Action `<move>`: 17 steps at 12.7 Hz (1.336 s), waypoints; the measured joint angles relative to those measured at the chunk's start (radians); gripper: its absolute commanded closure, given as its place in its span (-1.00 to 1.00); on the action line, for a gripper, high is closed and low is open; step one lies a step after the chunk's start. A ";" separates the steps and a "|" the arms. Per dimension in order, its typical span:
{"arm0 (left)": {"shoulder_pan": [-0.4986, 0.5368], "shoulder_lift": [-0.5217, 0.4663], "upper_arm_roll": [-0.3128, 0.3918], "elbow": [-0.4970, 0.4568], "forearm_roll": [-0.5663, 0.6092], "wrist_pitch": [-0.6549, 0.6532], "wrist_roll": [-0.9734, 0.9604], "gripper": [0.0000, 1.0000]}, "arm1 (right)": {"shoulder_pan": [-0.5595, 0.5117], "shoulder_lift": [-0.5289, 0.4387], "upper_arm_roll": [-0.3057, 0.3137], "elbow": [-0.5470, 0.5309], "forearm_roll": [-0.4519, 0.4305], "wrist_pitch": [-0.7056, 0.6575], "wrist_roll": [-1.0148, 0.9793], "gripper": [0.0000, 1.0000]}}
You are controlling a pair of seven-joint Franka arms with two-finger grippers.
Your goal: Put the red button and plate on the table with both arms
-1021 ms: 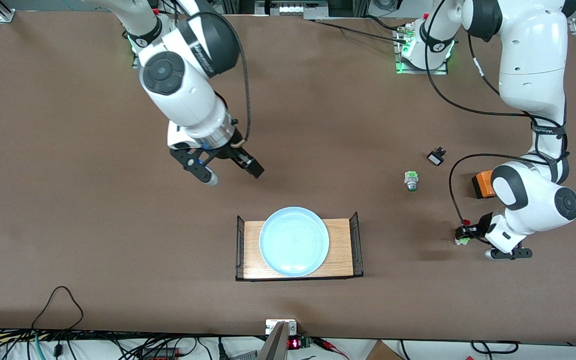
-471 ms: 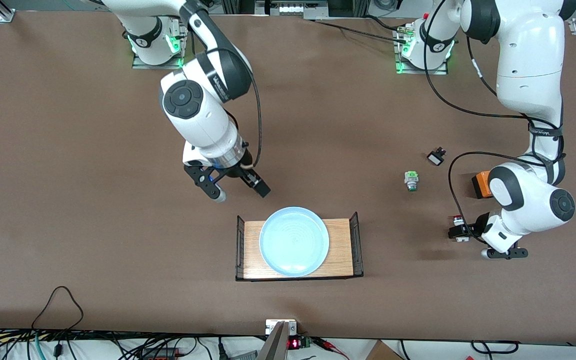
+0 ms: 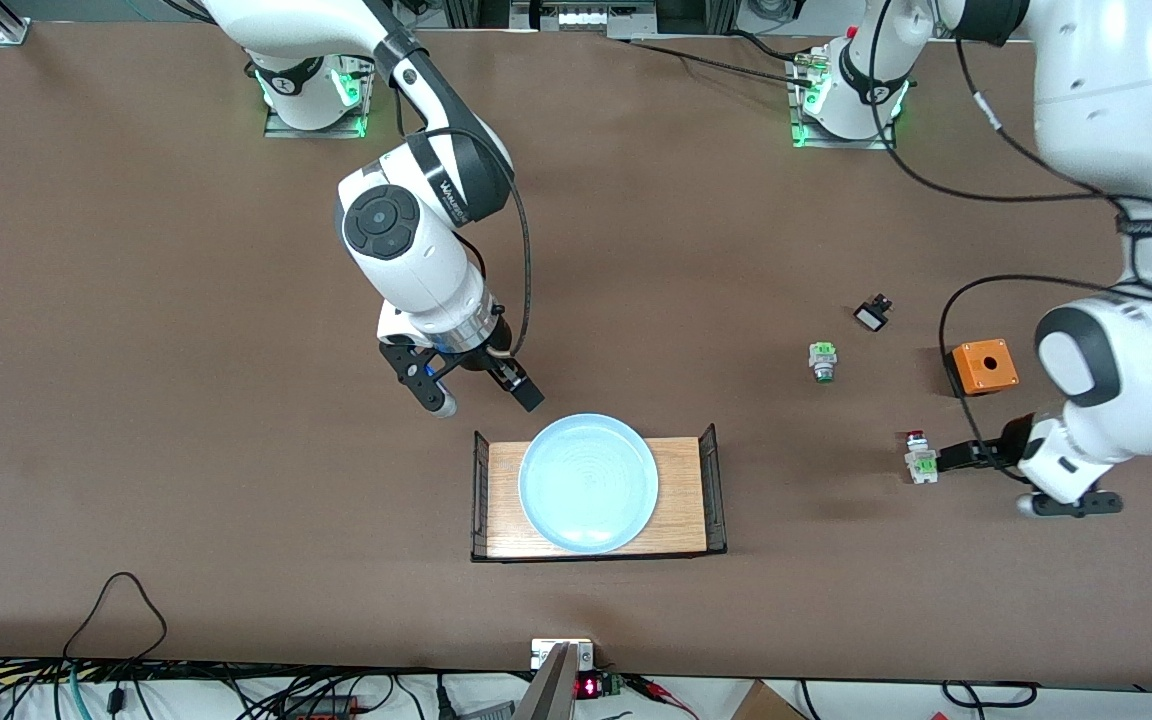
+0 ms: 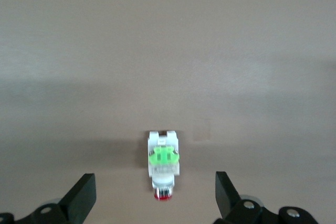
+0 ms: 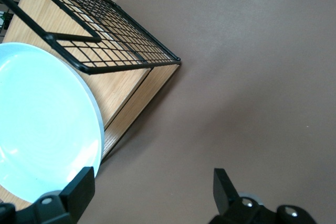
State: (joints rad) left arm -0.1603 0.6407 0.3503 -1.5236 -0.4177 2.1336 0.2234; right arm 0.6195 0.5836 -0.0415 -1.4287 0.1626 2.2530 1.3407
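Black fingers of the left gripper (image 3: pixel 994 478) stood wide apart w/ nothing between them, well above the table (image 3: pixel 136 400) at the left arm's end. The red button (image 3: pixel 919 455) lay on its side on the bare tabletop well below the fingertips, touching neither. In the left wrist view the button (image 4: pixel 163 165) sat between the two open fingers (image 4: pixel 80 198) but clear of both – red cap toward the camera, green-and-white block pointing away. Near it: an orange box (image 3: pixel 981 366) w/ a hole on top, farther from the front camera than the button; a green-capped button (image 3: pixel 822 360), closer to mid-table; and a small black part (image 3: pixel 872 315), farther from the camera again.

The right gripper (image 3: pixel 484 394) was also spread wide and empty, hanging over the table right beside the farther edge of the wooden tray (image 3: pixel 681 500). Its wrist view showed the tray's black wire end (image 5: pixel 100 40) and the plate's rim (image 5: pixel 92 124) just ahead of one finger (image 5: pixel 79 190) – no contact.

The plate (image 3: pixel 588 483), pale blue, sat flat on the tray mid-table, well apart from the red button.
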 measured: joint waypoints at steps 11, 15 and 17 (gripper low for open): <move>-0.006 -0.344 0.000 0.004 0.192 -0.248 -0.256 -1.00 | 0.022 0.045 -0.004 0.002 -0.001 0.073 0.022 -1.00; 0.044 -0.435 -0.085 0.004 0.275 -0.334 -0.252 -1.00 | 0.022 0.092 -0.008 0.002 -0.001 0.182 0.054 -1.00; 0.118 -0.477 -0.195 0.004 0.358 -0.372 -0.226 -1.00 | 0.022 0.105 -0.011 0.002 -0.001 0.213 0.056 -1.00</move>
State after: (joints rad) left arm -0.0419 0.1633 0.1556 -1.5197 -0.0599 1.7614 -0.0030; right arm 0.6410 0.6890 -0.0528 -1.4262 0.1620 2.4665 1.3965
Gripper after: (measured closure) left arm 0.000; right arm 0.000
